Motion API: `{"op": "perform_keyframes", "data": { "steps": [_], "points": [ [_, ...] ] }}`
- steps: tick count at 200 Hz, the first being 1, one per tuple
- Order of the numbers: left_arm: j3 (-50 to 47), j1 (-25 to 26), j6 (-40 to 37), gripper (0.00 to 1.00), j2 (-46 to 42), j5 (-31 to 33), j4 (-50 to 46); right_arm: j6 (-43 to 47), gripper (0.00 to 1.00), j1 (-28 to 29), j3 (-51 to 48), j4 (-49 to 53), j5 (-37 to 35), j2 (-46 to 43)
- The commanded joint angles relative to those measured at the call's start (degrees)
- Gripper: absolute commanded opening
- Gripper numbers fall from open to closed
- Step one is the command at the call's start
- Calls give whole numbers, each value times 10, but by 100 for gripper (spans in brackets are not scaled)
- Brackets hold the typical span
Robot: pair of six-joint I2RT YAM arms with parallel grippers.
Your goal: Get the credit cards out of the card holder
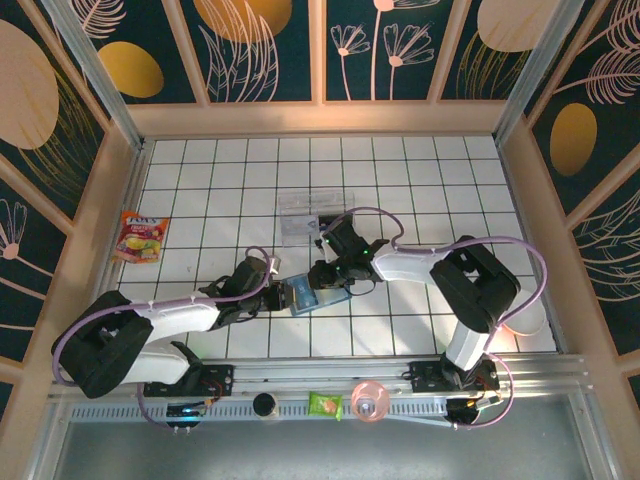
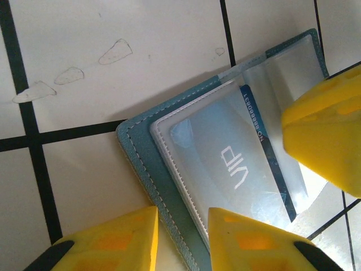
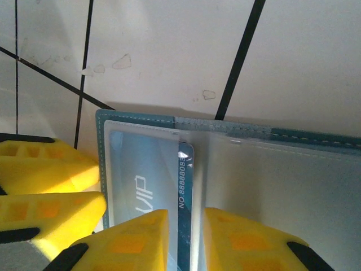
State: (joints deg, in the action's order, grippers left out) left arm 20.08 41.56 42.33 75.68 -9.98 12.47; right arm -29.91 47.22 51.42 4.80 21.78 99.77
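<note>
The teal card holder [image 1: 303,295] lies open on the white tiled table between my two grippers. Its clear inner sleeves hold a blue credit card [image 2: 225,164] printed VIP. The card's numbered edge [image 3: 186,186] sticks out of the sleeve at the fold. My left gripper [image 2: 183,243] stands narrowly open astride the holder's stitched outer edge, one finger over the table and the other on the sleeve. My right gripper [image 3: 186,243] is narrowly open astride the card's exposed strip, which lies flat between the fingers. The right gripper's finger [image 2: 327,135] also shows over the holder's far half.
A clear plastic tray [image 1: 305,213] sits just behind the holder. A red snack packet [image 1: 140,237] lies at the far left. A green packet [image 1: 325,405], a pink round object [image 1: 370,400] and a black cap [image 1: 265,405] rest on the front rail. Wooden walls enclose the table.
</note>
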Motion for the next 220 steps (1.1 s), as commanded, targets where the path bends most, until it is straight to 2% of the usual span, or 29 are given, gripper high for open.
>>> {"op": "perform_keyframes", "data": {
  "steps": [1, 76, 115, 168, 197, 220],
  "points": [
    [9, -1, -5, 26, 10, 1, 14, 4, 23, -3, 14, 5, 13, 16],
    [11, -1, -7, 20, 26, -7, 24, 0, 18, -4, 11, -8, 23, 29],
    [12, -1, -9, 18, 28, -8, 23, -10, 0, -6, -2, -17, 8, 17],
    [12, -1, -5, 17, 20, -4, 21, -27, 0, -7, -24, -6, -61, -28],
    [25, -1, -13, 17, -13, 4, 1, -28, 0, -6, -31, 2, -86, -48],
    [49, 0, -27, 25, -28, -1, -22, -25, 0, -6, -31, 4, -92, -59]
  ]
}}
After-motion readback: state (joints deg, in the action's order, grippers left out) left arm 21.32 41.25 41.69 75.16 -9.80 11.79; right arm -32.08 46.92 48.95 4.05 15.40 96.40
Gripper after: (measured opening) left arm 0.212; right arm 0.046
